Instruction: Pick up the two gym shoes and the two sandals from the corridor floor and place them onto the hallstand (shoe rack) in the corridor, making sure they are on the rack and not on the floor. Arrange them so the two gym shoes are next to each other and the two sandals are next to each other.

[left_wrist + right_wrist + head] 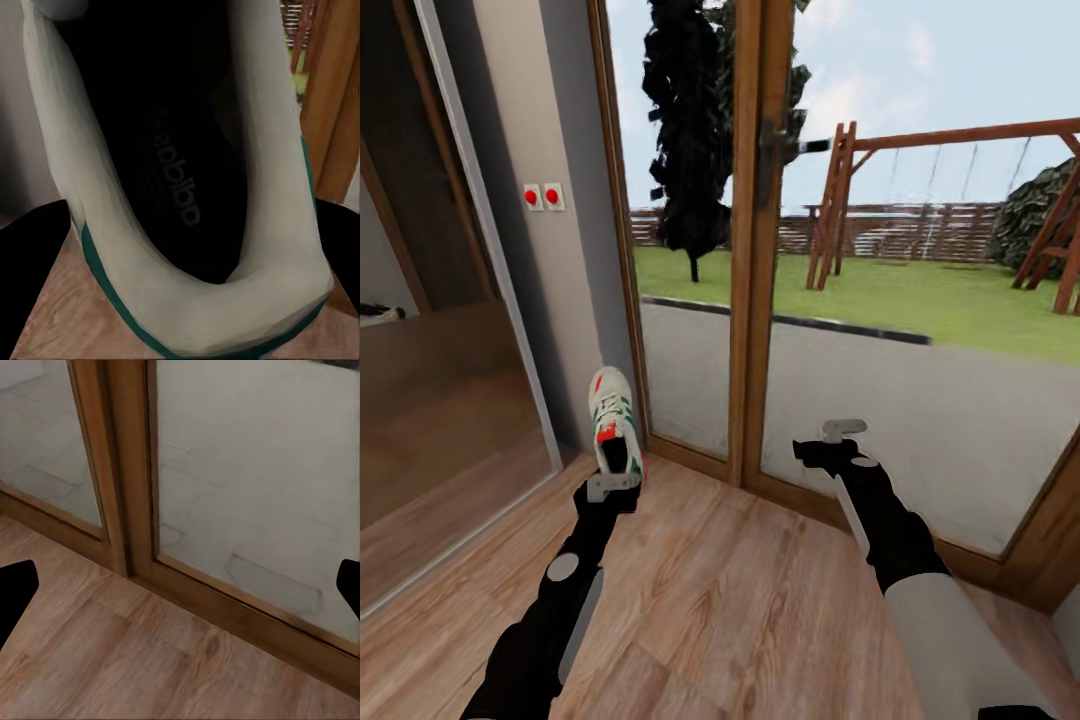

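Above the wood floor (760, 600), left pincer (614, 487) pinching a gym shoe (615, 420) at its heel, toe up, off the floor. Right pincer (838, 440) spread, empty, near the glass door (920, 400).

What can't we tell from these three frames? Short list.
- Left gripper contact on the gym shoe: head view, the heel covers the fingertips; in the left wrist view the shoe crowds the frame.
- Shoe toe: left wrist view, cut off by the frame edge.
- Right gripper fingers: right wrist view, just dark tips at the edges.
- Pale object in the mirror: head view, cut by the edge, too small to identify.
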You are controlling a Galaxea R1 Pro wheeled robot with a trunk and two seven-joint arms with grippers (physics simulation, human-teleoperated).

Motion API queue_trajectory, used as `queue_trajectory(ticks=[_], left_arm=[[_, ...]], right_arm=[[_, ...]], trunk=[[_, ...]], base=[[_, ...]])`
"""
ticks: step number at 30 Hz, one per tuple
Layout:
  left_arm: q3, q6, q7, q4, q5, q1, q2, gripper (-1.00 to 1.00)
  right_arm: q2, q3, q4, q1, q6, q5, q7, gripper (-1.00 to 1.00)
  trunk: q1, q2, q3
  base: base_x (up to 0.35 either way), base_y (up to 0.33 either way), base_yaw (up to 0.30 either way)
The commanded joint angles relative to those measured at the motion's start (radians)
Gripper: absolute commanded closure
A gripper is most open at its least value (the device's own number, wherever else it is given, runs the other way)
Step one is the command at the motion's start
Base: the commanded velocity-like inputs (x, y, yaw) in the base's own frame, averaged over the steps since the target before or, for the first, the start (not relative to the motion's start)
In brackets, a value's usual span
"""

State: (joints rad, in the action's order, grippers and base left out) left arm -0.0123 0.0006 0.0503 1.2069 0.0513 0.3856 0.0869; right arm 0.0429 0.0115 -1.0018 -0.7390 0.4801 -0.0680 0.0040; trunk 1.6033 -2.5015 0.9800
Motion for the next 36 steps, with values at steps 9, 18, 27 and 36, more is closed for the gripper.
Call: queue_trajectory(ticks=[9,18,27,36], left_arm=[[-0.001,-0.180,0.008,-0.029,0.005,-0.023,-0.004,1.00],[-0.001,-0.192,0.008,-0.030,0.005,-0.027,-0.004,1.00],[-0.001,-0.191,0.008,-0.030,0.004,-0.027,-0.004,1.00],[-0.001,-0.191,0.009,-0.030,0.004,-0.027,-0.004,1.00]], right_arm=[[0.000,0.000,-0.001,0.000,0.006,-0.007,0.000,-1.00],[0.000,0.001,-0.001,0.000,0.006,-0.007,0.000,-1.00],[0.000,0.001,-0.001,0.000,0.006,-0.007,-0.001,-1.00],[0.000,0.000,-0.001,0.000,0.006,-0.007,-0.001,-1.00]], trunk=[[0.000,0.000,0.001],[0.000,0.000,0.001],[0.000,0.000,0.001],[0.000,0.000,0.001]], base=[[0.225,0.000,0.000],[0.010,0.000,0.210],[0.000,0.000,0.296],[0.015,-0.003,0.297]])
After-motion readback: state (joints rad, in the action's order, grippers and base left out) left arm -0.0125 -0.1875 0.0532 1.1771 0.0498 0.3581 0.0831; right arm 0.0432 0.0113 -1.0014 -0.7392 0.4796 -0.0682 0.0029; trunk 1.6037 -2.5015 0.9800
